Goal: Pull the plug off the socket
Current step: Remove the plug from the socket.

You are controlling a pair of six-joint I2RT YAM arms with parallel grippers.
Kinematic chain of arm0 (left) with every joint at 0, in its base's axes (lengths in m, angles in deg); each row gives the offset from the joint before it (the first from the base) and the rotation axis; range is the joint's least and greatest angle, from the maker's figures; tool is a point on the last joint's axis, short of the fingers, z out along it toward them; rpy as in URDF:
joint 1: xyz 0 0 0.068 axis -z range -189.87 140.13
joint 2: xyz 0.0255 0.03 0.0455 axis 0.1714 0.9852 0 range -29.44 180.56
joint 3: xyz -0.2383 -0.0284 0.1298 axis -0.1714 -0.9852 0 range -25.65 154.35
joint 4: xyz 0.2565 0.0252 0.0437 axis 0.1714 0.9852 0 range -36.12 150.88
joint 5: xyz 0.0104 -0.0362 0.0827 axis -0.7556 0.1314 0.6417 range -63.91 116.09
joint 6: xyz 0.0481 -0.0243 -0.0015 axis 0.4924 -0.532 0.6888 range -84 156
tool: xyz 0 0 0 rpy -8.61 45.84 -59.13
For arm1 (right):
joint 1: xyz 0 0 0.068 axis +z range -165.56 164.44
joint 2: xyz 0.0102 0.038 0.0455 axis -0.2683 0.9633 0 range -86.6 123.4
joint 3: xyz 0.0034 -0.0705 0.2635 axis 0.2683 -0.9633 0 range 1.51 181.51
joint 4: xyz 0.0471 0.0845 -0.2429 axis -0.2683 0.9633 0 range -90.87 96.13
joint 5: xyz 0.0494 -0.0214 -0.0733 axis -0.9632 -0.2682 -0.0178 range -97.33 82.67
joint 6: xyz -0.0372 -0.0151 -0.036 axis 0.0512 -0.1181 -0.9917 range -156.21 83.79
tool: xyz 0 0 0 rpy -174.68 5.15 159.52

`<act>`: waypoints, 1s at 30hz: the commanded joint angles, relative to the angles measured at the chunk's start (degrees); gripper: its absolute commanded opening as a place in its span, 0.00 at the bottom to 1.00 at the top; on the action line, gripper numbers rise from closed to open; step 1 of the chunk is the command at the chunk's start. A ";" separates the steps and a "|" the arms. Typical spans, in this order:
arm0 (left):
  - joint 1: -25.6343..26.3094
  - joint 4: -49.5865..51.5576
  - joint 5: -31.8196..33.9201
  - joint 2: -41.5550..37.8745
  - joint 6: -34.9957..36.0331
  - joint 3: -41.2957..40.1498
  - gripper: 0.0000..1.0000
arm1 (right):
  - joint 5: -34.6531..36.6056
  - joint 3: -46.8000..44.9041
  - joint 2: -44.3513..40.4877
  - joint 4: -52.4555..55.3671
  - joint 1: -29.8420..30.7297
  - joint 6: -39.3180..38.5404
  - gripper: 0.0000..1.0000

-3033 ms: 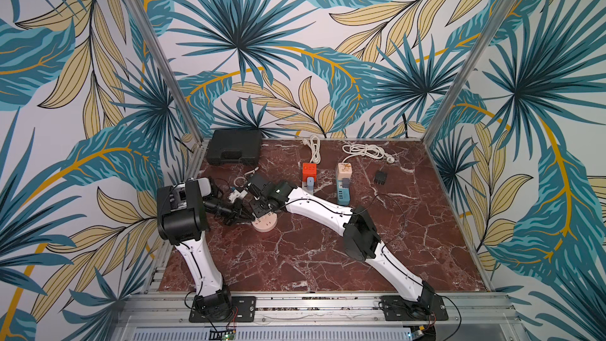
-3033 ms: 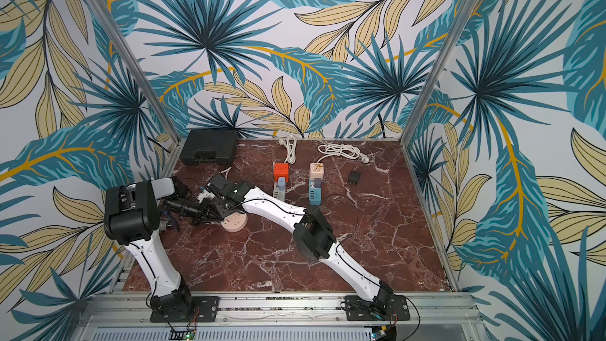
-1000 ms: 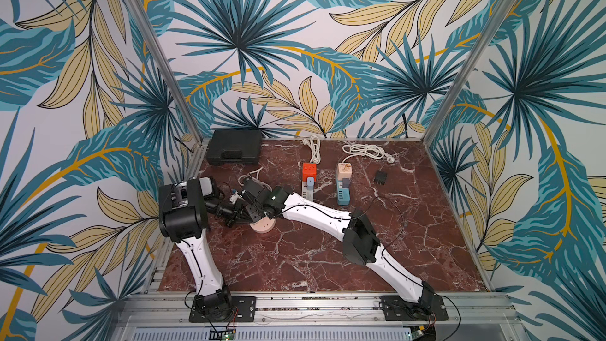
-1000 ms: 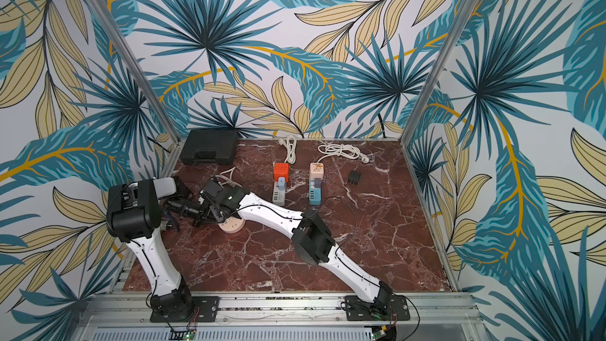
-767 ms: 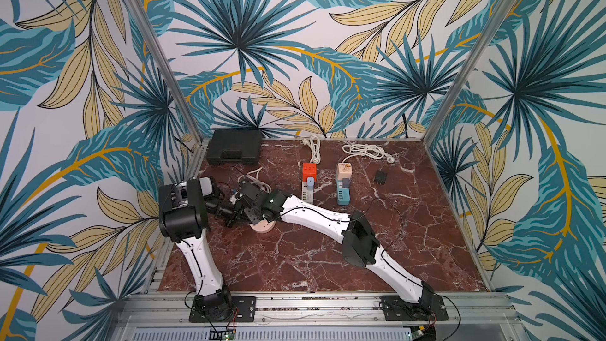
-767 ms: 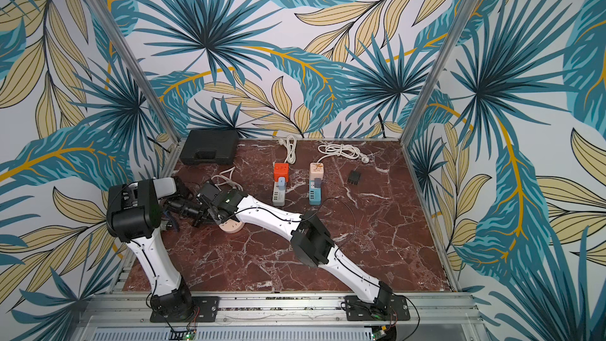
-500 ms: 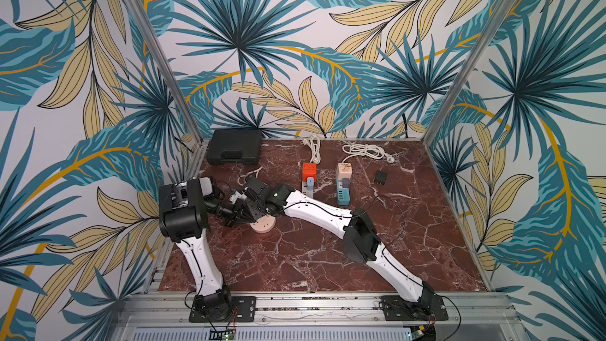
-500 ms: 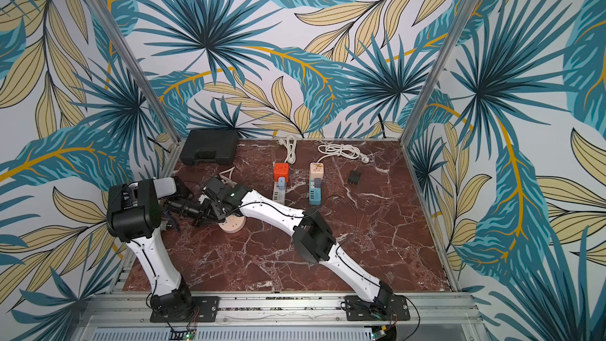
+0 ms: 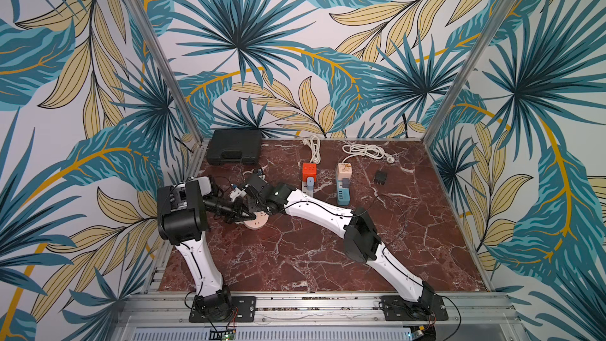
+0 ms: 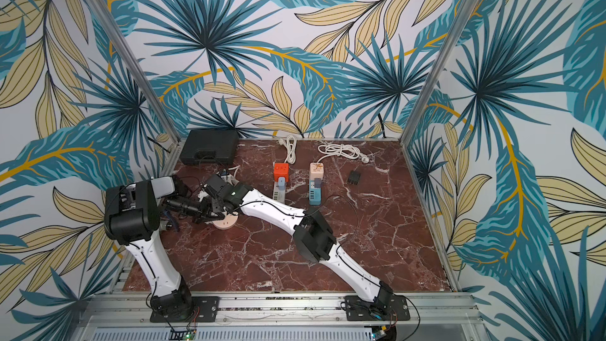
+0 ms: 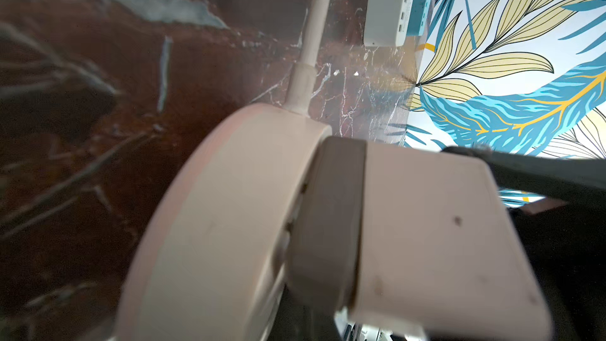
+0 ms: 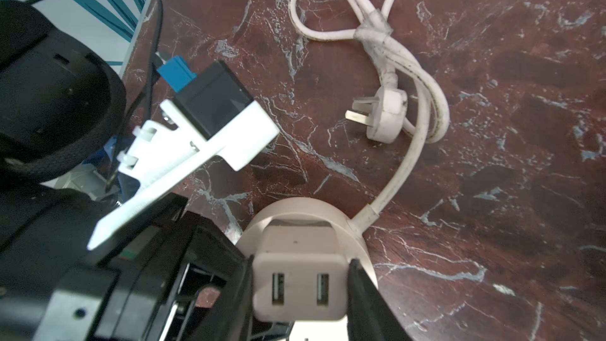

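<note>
1. Black case (image 9: 234, 147) sits back left on the tabletop (image 9: 295, 257) with its lid down, so its contents are hidden.
2. Left fingers (image 9: 242, 214) are fully closed and empty, tips at the round socket (image 9: 257, 224); actual contact is unclear.
3. White plug (image 12: 298, 277) sits in the socket, near the tabletop's left edge. Right fingers (image 12: 362, 293) are about half open, clamping its two sides.
4. In both top views the arms cover the plug.

The red marble table (image 9: 295, 257) carries a black case (image 9: 234, 146) in its far corner, a round socket (image 9: 257, 223), an orange-topped power strip (image 9: 309, 173), a blue power strip (image 9: 343, 188) and a small black adapter (image 9: 380, 177).
</note>
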 commanded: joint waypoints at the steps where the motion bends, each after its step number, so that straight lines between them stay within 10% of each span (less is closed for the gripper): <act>1: 0.01 -6.69 7.39 0.55 -4.12 -1.46 0.00 | 3.26 1.02 -2.35 -2.10 0.15 1.41 0.00; 15: -0.58 -10.18 12.64 2.85 -9.58 -0.65 0.00 | 4.21 3.69 -0.48 3.46 0.57 -9.01 0.00; 30: -0.85 -9.69 12.14 3.21 -9.01 -0.55 0.00 | -5.59 0.23 -5.33 -1.54 -1.99 -2.47 0.00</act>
